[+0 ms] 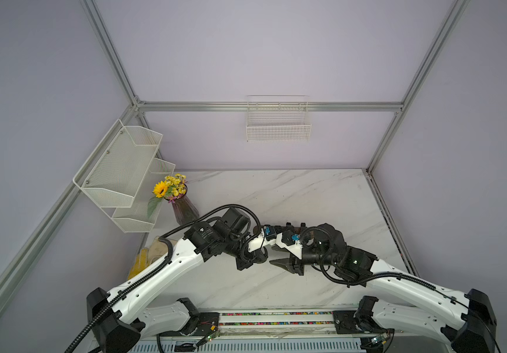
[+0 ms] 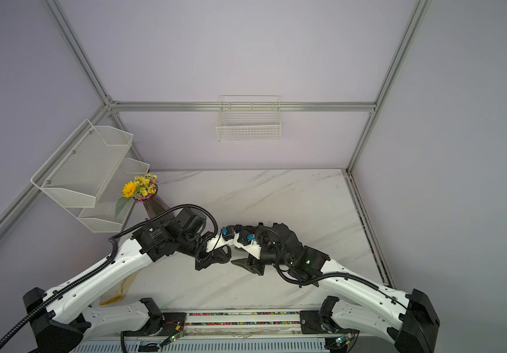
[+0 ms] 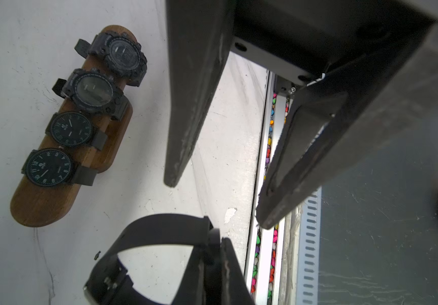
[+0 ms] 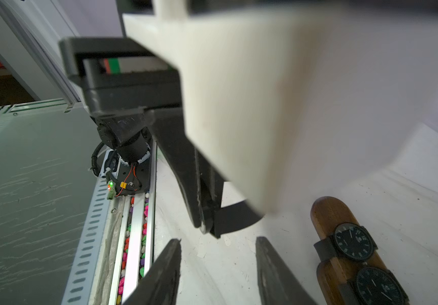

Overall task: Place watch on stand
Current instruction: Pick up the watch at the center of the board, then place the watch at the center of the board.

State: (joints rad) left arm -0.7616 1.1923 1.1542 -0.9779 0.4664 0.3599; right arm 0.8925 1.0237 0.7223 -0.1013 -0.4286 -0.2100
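Strap of watch (image 3: 160, 224) pinched in shut left tool (image 3: 216, 239), lower centre of left wrist frame. The right tool (image 3: 218, 202) is half-wide, empty, just beside. At left, stand (image 3: 35, 206), lower end bare. Risk: handover tug slips strap, watch drops onto bench (image 3: 14, 52).

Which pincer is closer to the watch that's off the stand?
Left. The left pincer is clamped on the loose watch; the right pincer stands open beside it, not touching.

Brown stand (image 3: 41, 208), black watch (image 3: 160, 227), white grey-veined table (image 1: 292, 195), seemingly purple vase (image 1: 185, 211)
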